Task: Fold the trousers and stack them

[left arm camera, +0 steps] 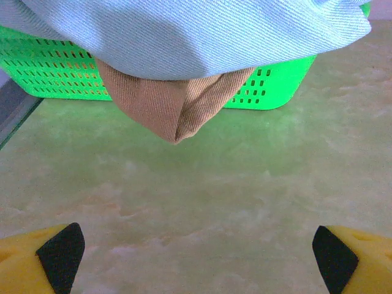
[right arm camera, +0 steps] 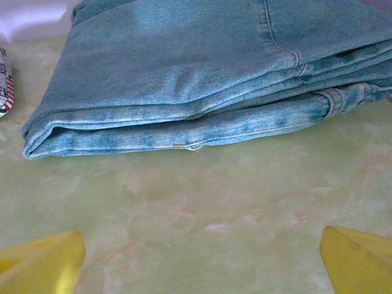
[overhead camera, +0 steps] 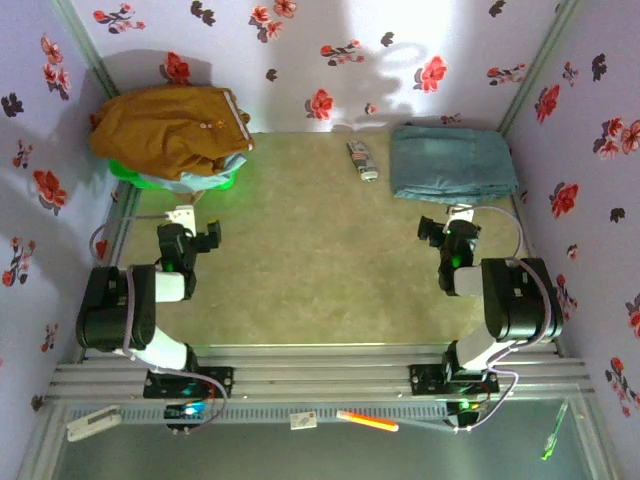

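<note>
The mustard trousers lie crumpled in a heap on top of a green basket at the back left. In the left wrist view a brown fold of the trousers hangs over the green basket, under a pale blue cloth. My left gripper is open over bare table, a little short of the basket. My right gripper is open too, just in front of a folded pair of blue jeans, with nothing between its fingers.
The folded blue jeans lie at the back right. A small printed packet rests left of them. Flowered walls close in the table on three sides. The tabletop stretches between the two arms.
</note>
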